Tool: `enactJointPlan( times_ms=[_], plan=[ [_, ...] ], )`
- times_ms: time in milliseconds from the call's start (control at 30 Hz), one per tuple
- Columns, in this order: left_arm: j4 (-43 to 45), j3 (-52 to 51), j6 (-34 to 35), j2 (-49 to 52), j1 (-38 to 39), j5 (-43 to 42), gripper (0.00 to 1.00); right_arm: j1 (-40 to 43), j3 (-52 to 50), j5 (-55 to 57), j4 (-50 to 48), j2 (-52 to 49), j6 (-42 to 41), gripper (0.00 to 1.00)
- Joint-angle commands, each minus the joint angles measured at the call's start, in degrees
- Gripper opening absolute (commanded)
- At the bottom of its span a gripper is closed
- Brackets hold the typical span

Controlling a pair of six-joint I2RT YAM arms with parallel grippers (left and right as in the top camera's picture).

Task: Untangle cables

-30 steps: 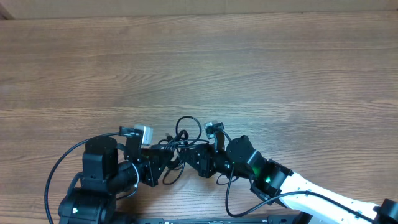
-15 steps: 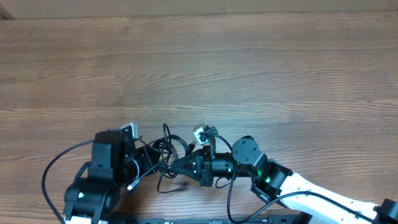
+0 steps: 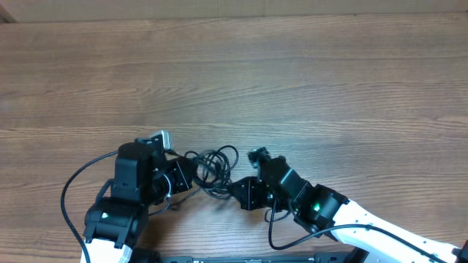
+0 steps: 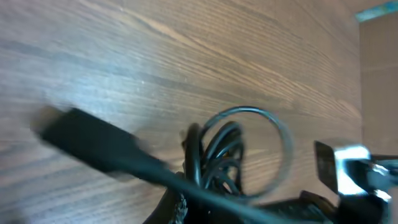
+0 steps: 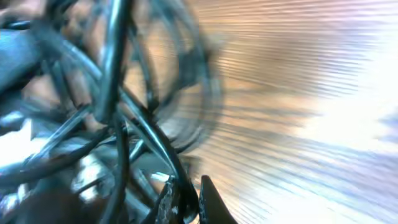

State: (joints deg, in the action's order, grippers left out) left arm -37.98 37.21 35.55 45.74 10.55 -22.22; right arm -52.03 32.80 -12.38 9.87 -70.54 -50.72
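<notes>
One tangle of cables lies by the near edge of the bench, between my two claws: left claw at its left side, right claw at its right. Both claws are shut, and I cannot count the cords.

This looks like a robotics lab bench. The left arm and right arm stand at one edge of a wood-grain table. Beyond the left gripper, a tan board bears blue tape.
</notes>
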Motion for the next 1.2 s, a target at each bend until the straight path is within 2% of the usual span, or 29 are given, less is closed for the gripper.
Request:
enactJointPlan(
  times_ms=[0,233,400,433,467,567,733,767,833,900,967,1000,1067,1100,1167],
  plan=[
    [1.1,1.6,1.7,-0.8,-1.2,4.2,0.04,-0.6,-2.7,12.0,6.8,-0.6,-9.8,0.04],
    [-5.7,1.6,1.8,-0.6,-1.2,6.3,0.04,-0.6,-2.7,15.2,7.8,-0.6,-10.2,0.04],
    [-12.5,1.6,4.9,0.9,-1.2,12.8,0.04,-0.6,-2.7,19.8,12.5,-0.6,-15.9,0.06],
    [-13.6,1.6,5.9,1.4,-1.2,14.0,0.07,-0.6,-2.7,20.5,13.2,-0.6,-16.5,0.1],
    [-14.5,1.6,6.8,2.1,-1.2,15.1,0.16,-0.6,-2.7,20.7,13.4,-0.6,-16.8,0.18],
    [-14.8,1.6,7.2,3.8,-1.2,15.3,0.33,-0.6,-2.7,21.2,13.0,-0.6,-16.8,0.28],
    [-13.4,1.6,7.4,7.5,-1.2,15.1,0.61,-0.6,-2.5,24.4,12.6,0.3,-16.6,0.51],
    [-12.5,1.6,7.2,8.2,-1.2,14.7,0.61,-0.6,-2.3,24.3,12.5,0.9,-16.3,0.56],
    [-8.8,1.6,4.9,9.0,-1.2,12.4,0.54,-0.6,-2.1,24.3,12.6,2.3,-16.3,0.64],
    [-1.2,1.6,-2.6,9.4,-1.2,4.8,0.38,-0.6,-2.0,23.9,12.7,3.9,-16.4,0.71],
    [5.2,1.6,-8.0,9.4,-1.2,-3.7,0.29,-0.6,-2.0,23.3,13.4,4.9,-16.3,0.74],
    [6.9,1.7,-8.3,9.4,-1.2,-5.6,0.29,-0.6,-2.0,23.0,14.0,5.2,-16.3,0.76],
    [6.1,1.9,-7.3,9.4,-1.2,-4.1,0.38,-0.6,-2.0,22.6,15.8,5.2,-16.4,0.79],
    [4.1,1.9,-6.2,9.4,-1.2,-1.9,0.42,-0.6,-2.0,22.6,17.0,5.2,-16.4,0.79],
    [-1.8,1.9,-2.2,9.8,-1.0,3.7,0.41,-0.6,-2.0,22.6,18.6,5.2,-16.4,0.8]
  ],
)
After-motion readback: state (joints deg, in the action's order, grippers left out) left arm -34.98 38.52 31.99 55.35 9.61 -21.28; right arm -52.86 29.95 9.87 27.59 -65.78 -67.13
